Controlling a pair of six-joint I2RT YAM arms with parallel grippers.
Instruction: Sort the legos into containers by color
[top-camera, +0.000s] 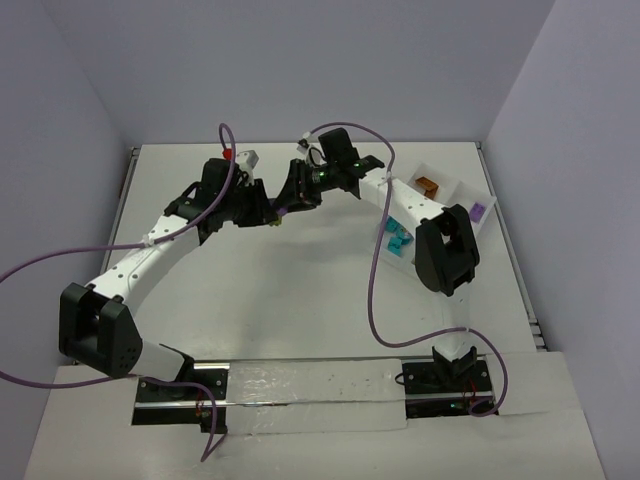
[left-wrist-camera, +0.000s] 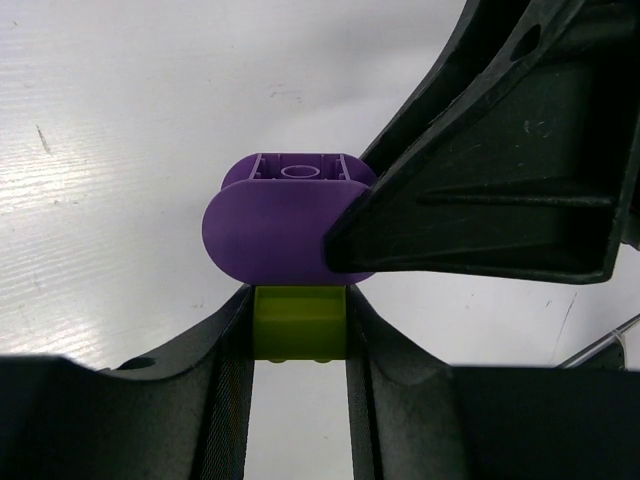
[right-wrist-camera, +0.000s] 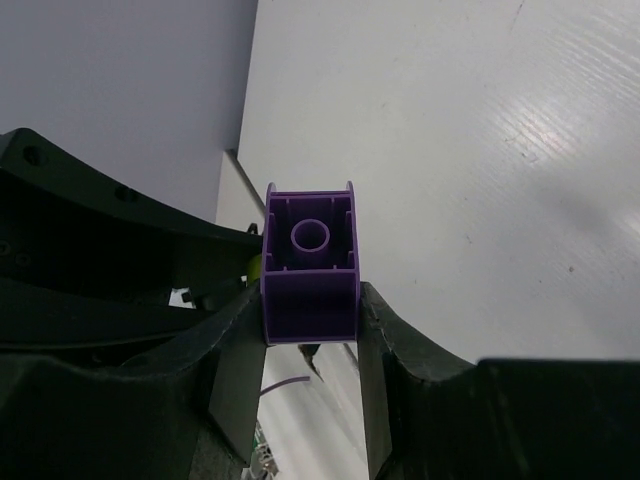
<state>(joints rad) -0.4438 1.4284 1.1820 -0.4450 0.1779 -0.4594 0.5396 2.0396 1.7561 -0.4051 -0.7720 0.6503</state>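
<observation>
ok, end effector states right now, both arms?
Left end effector: closed on the small lime green plastic brick.
Right end effector: closed on the small purple plastic brick.

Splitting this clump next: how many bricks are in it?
2: a purple brick in the right gripper, a lime green brick in the left gripper. Others may be hidden.

Scene lit brightly and evenly from above. Only faint, soft shadows cast under arms on white table (top-camera: 300, 300). Broad glare seen on table in both wrist views. Purple lego (right-wrist-camera: 310, 265) rendered sharp; near black fingers (right-wrist-camera: 235, 390) dark, slightly blurred. Overhead view somewhat soft.
</observation>
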